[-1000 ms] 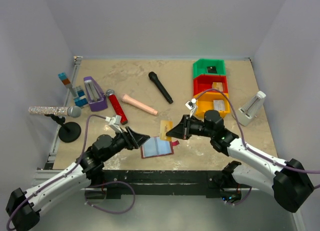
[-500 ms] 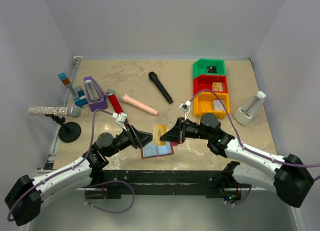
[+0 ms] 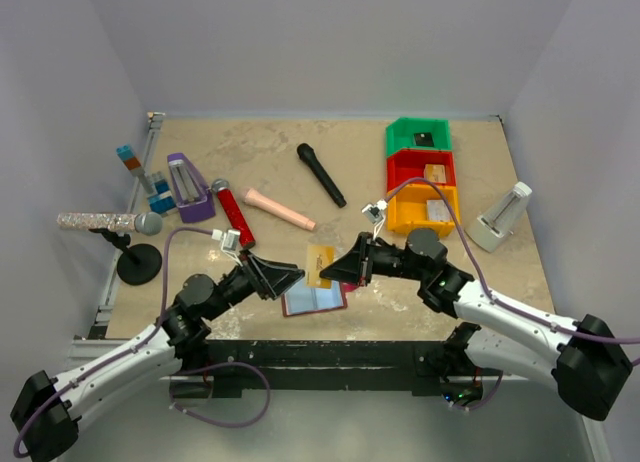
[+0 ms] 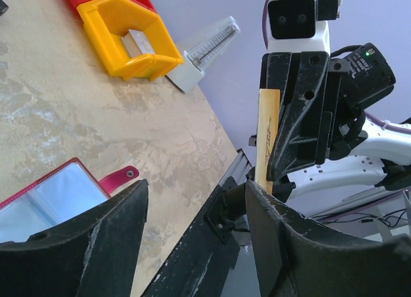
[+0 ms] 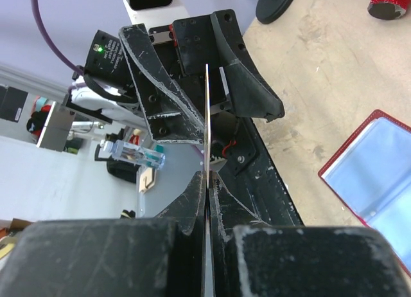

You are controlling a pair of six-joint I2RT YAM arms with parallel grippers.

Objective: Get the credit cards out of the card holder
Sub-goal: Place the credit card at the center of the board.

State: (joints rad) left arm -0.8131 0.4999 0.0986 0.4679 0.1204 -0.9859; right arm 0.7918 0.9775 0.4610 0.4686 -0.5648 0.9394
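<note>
The card holder (image 3: pixel 312 299) lies open on the table near the front edge, dark red with pale blue sleeves, and its red tab (image 4: pixel 122 176) points right. My right gripper (image 3: pixel 337 269) is shut on a tan-gold credit card (image 3: pixel 320 265) and holds it upright above the holder. The card shows edge-on (image 5: pixel 207 117) between the shut fingertips of the right gripper (image 5: pixel 208 176). My left gripper (image 3: pixel 292 278) faces it, open, with the card's free end (image 4: pixel 266 136) close to its right finger (image 4: pixel 289 245). I cannot tell whether they touch. The left gripper (image 4: pixel 196 184) holds nothing.
Green (image 3: pixel 418 135), red (image 3: pixel 400 168) and yellow (image 3: pixel 405 217) bins stand at the back right, each with a small card inside. A white stand (image 3: pixel 503 216) is beside them. A black microphone (image 3: pixel 320 174), a red microphone (image 3: pixel 232 214), a pink cylinder (image 3: pixel 280 209) and a glitter microphone on a stand (image 3: pixel 105 222) lie further back and to the left.
The right gripper has carried the tan-gold card up and to the left, over the holder. The left gripper has come closer to it, its fingers still apart.
</note>
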